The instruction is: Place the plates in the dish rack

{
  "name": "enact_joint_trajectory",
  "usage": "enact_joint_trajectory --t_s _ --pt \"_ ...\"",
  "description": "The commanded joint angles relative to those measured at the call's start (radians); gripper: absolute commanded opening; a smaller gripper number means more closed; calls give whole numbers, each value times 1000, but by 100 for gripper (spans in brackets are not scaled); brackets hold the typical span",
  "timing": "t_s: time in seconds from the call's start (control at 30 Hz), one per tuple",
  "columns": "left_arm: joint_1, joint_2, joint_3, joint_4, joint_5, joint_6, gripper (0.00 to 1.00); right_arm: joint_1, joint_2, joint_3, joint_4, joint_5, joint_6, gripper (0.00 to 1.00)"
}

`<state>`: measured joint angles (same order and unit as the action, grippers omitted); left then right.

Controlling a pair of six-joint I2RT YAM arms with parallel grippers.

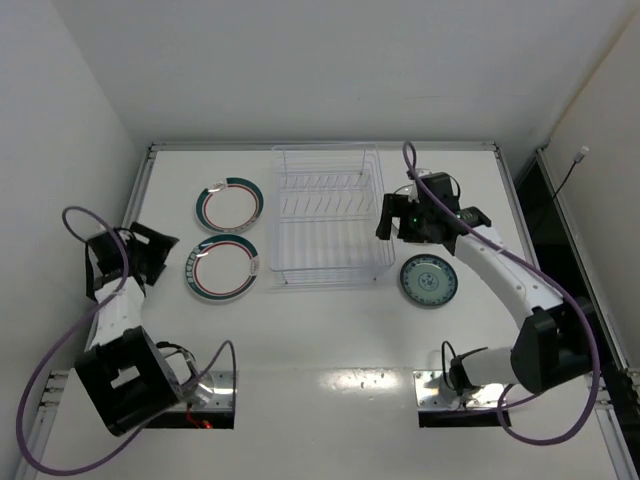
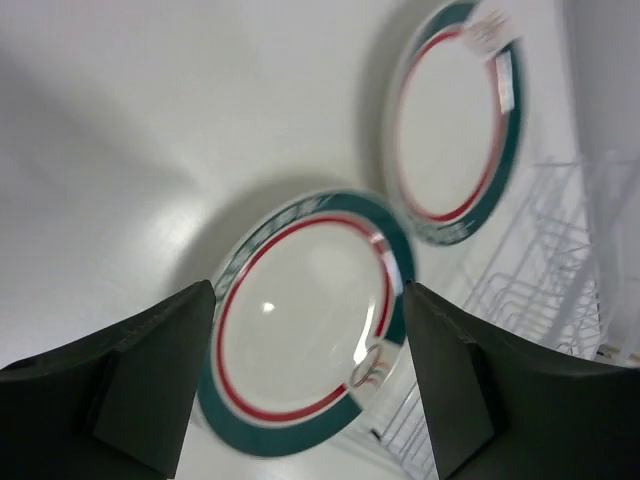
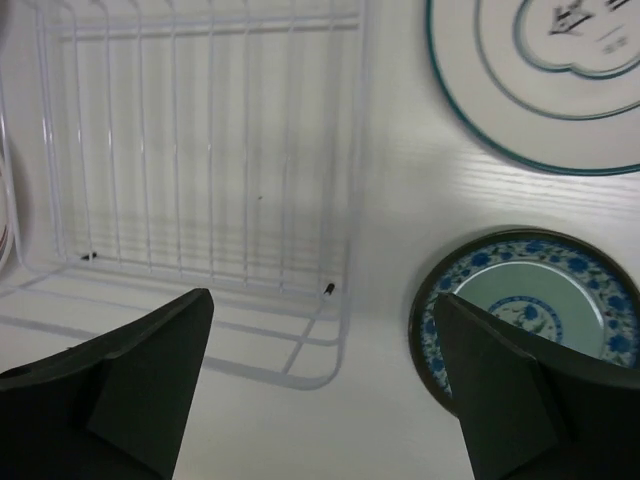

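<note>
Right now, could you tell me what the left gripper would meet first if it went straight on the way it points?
Most likely the nearer teal-rimmed plate, lying flat on the table and framed between the open fingers of the left gripper; depth is unclear.

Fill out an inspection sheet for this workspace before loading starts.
Surface: white table, plates lying flat on it.
Job's things: dish rack at centre, no plate in it. Far teal-rimmed plate and near teal-rimmed plate to its left. Small patterned plate to its right. White plate with thin teal rings beside that one, seen only from the right wrist.
Clutter: nothing seen.
End effectors: left end effector open, facing the near teal-rimmed plate, empty. Right end effector open, above the rack's right edge, empty.
Cables: left purple cable and right purple cable loop off the arms.
Surroundings: white walls.
</note>
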<state>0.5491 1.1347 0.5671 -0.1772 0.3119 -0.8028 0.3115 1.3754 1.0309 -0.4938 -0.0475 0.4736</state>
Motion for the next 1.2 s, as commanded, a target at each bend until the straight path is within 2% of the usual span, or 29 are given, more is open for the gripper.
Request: enact_joint_trajectory --t_s 0.0,0.1,0.13,0.2,0.23,0.27,0.33,0.37,0.5,0.53,0.67,0.8,0.93,1.0,1.1,1.17 --pt "-58 -61 140 -45 10 62 73 -29 -62 3 40 116 34 91" --pt "-96 -82 122 40 93 99 73 -72 -75 18 52 127 45 92" --pt "-122 -91 107 71 139 109 73 -87 -75 30 52 127 62 97" --pt "-152 -128 59 152 173 151 75 -185 -88 43 50 98 121 99" --pt "-182 -139 59 153 155 151 78 -245 -98 6 70 39 140 98" --pt "-183 -139 59 139 142 151 78 -370 -98 -24 149 -104 164 98" --pt "-196 -150 71 128 133 175 78 -486 -98 -122 237 -217 267 97" --pt "-196 -150 71 128 124 175 78 -582 -76 -147 294 -301 301 96" --pt "-196 -104 82 108 124 175 78 -725 152 -172 353 -469 390 92" --pt "-196 -95 82 108 124 166 78 -742 247 -161 380 -521 404 92" --pt "-196 -81 82 108 139 166 78 -761 379 -149 521 -607 442 86" --pt "-196 -81 82 108 139 156 78 -747 479 -95 494 -546 405 84" --pt "-196 -72 73 108 139 155 78 -713 565 -63 550 -575 424 75" --pt "-196 -61 73 108 139 155 78 -686 622 10 496 -574 407 74" --pt "-196 -39 73 108 139 146 78 -637 709 110 407 -561 379 67" --pt "-196 -24 73 108 139 146 78 -624 735 120 426 -561 394 59"
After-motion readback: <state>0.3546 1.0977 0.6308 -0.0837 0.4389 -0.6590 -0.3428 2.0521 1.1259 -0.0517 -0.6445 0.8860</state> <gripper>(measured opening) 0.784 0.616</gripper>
